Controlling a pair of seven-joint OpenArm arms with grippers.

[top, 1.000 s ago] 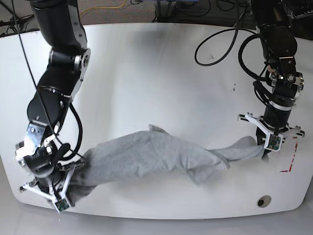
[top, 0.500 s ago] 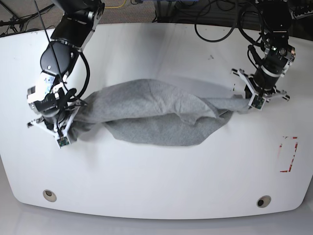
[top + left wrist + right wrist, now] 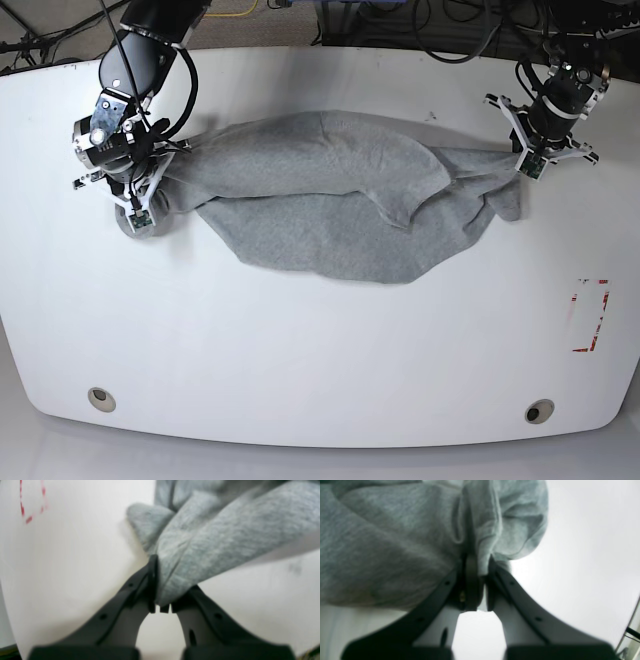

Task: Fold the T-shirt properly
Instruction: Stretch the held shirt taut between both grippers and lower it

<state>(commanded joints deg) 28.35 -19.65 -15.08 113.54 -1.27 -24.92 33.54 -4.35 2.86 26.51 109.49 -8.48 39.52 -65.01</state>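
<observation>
Surface: white bench (image 3: 320, 360) with rounded corners, cables and dark floor past its far edge; a red dashed mark (image 3: 590, 315) sits near 3 o'clock, and two small round fittings lie by the near edge at 7 and 5 o'clock.
T-shirt: the T-shirt (image 3: 330, 210) is stretched across the far half of the bench, from about 10 o'clock to 2 o'clock, its middle sagging in a wide belly toward the centre. No lettering shows on the side facing up.
Left end effector: left end effector (image 3: 162, 605), at 2 o'clock in the base view, is closed on a bunched corner of the cloth; the wrist view shows grey fabric pinched between the jaws.
Right end effector: right end effector (image 3: 477, 590), at 10 o'clock in the base view, is likewise clamped on a gathered wad of fabric.
Why held so: two opposite ends gripped and drawn apart likely serve to spread the garment flat before any fold.
Stage: early, by my reading; the cloth is rumpled and overlapped, not yet laid square.
Risk: bunched grips may leave twisted ends when set down.
</observation>
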